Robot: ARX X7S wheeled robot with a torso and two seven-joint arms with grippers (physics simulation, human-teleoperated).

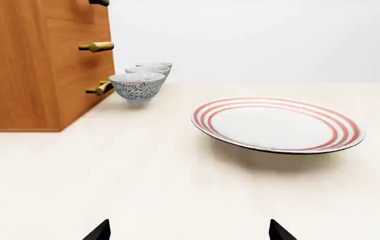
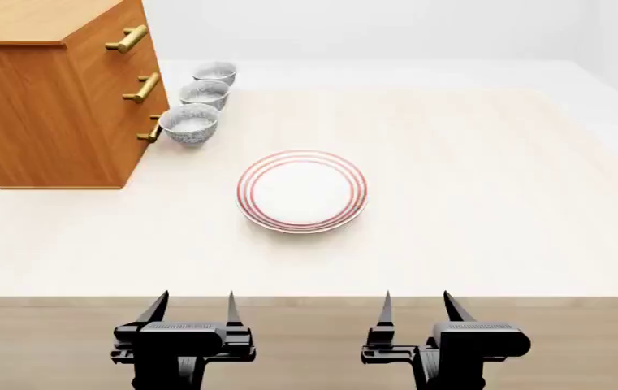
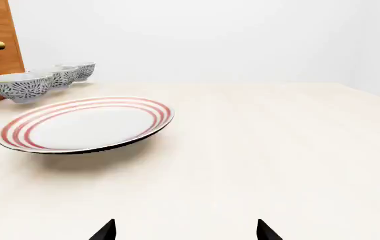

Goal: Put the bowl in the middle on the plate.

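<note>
You have three speckled bowls in a row beside the wooden cabinet (image 2: 54, 97), far ahead and left of both grippers. The middle bowl (image 2: 204, 94) sits between the nearest bowl (image 2: 189, 124) and the farthest bowl (image 2: 213, 74). One plate (image 2: 302, 191) lies ahead, between your grippers. Your left gripper (image 2: 192, 307) and right gripper (image 2: 417, 305) both stand wide apart, holding nothing.
</note>
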